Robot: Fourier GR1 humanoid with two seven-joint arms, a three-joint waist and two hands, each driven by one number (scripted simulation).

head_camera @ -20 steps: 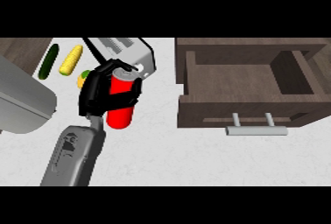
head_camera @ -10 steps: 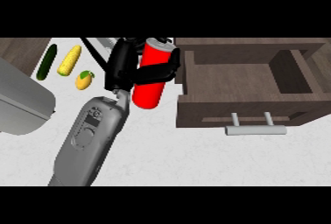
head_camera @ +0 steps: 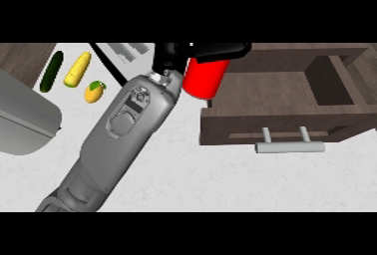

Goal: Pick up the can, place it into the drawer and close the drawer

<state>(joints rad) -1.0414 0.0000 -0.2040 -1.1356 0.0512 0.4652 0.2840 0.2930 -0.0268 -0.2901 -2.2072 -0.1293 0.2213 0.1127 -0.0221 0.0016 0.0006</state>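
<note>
Head view, left hand (head_camera: 193, 52) curled round can (head_camera: 202, 78) (red), beside drawer (head_camera: 280, 94)

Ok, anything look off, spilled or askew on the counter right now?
Nothing stands out. The left hand holds the red can at the open drawer's left edge; the vegetables lie tidily at far left.

can (head_camera: 202, 79) top hidden under hand (head_camera: 202, 51)

You see a red can (head_camera: 202, 79), a black hand (head_camera: 193, 52), a brown drawer (head_camera: 280, 99), and yellow corn (head_camera: 77, 69).
</note>
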